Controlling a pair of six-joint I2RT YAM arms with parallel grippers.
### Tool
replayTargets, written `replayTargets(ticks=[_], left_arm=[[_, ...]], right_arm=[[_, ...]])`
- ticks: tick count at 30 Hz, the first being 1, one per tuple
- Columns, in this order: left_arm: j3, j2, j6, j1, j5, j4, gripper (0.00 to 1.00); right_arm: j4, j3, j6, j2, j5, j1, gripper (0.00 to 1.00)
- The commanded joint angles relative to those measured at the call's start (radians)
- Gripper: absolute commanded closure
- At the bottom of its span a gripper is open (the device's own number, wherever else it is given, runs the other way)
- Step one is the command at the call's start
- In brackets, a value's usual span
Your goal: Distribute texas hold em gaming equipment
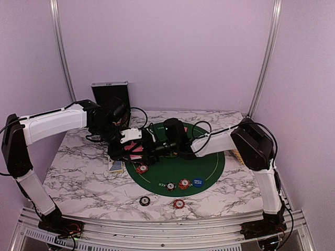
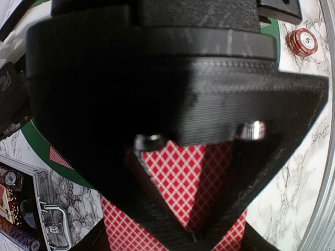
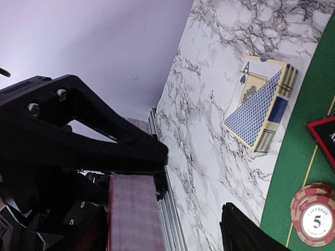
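The playing cards (image 2: 180, 170) sit right in the left pincer (image 2: 191, 230), over the near-left part of the green mat (image 1: 209, 167) on the marble counter (image 1: 78, 178). Their backs show between the two black fingers, and more of them spreads out below the tips. The backs are red with a fine white diamond lattice. How many cards there are cannot be told.

The left pincer is closed on these cards, its fingers held well apart by them.

The right pincer (image 3: 193, 183) reaches in from the other side and hangs just beside the left one, with its jaws spread wide and the end of the held cards between them. In its own view a red poker chip (image 3: 316, 214) lies on the mat just past its lower finger (image 3: 243, 232), apart from it. This chip has a striped edge and a white centre marked 5.

A card box (image 3: 259, 107) lies flat on the bare marble just off the mat's edge. It shows a blue lattice pattern and an ace of spades.

From above, more pieces lie along the mat's near edge: a dark chip (image 1: 170, 185), a red-orange chip (image 1: 184, 183) and a blue marker disc (image 1: 198, 182). Off the mat, nearer the arm bases, a black chip (image 1: 145, 201) and another red chip (image 1: 178, 203) lie on the marble.
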Motion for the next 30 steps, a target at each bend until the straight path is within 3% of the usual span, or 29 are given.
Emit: replayTargets(ticks=[1, 12, 30], left_arm=[[0.010, -0.008, -0.003, 0.001, 0.012, -0.018, 1.00], [0.006, -0.017, 0.000, 0.001, 0.007, -0.018, 1.00], [0.007, -0.012, 0.000, 0.002, 0.002, -0.016, 1.00]], right_arm=[[0.007, 0.051, 0.018, 0.040, -0.010, 0.001, 0.30], [-0.141, -0.015, -0.092, -0.038, 0.058, -0.046, 0.45], [-0.180, -0.059, -0.130, -0.133, 0.064, -0.063, 0.64]])
